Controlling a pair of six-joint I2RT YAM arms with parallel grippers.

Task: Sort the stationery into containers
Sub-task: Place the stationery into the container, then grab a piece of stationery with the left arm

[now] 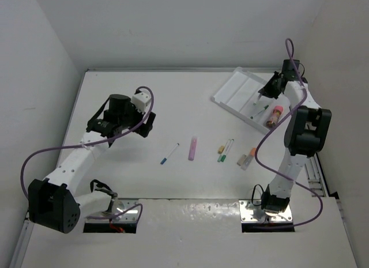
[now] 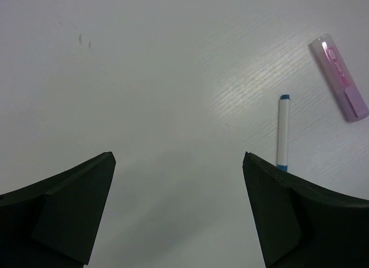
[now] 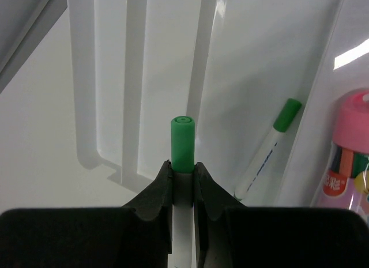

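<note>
My right gripper is shut on a white marker with a green cap and holds it over the white divided tray, which sits at the back right. A second green-capped pen and a pink case of pens lie in the tray. My left gripper is open and empty above bare table, left of a blue-tipped white pen and a lilac stick. In the top view the pen, the stick, small capped markers and an orange-tipped piece lie mid-table.
White walls close the table at the back and both sides. The right arm reaches up along the right edge to the tray. The left arm and its purple cable lie across the left half.
</note>
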